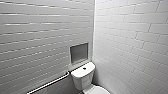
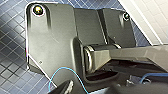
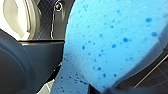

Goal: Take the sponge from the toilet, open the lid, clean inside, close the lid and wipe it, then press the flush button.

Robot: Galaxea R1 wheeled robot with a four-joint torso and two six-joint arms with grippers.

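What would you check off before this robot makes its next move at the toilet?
1. Toilet ahead: ok, it stands in the corner.
2. Sponge at hand: ok, close before the right wrist camera.
3. Grip on sponge: cannot tell.
4. Lid open or shut: cannot tell, cut by the picture's edge.
5. Flush button free: ok, nothing covers it.
6. Room beside the rail: cannot tell.

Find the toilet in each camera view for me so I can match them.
Head: toilet low, right of centre, in the tiled corner.
Left wrist: dark blue floor tiles around the robot's plate.
Right wrist: white curve, likely its bowl, beside the sponge.
Shared: the dark floor tiles, both wrist views.
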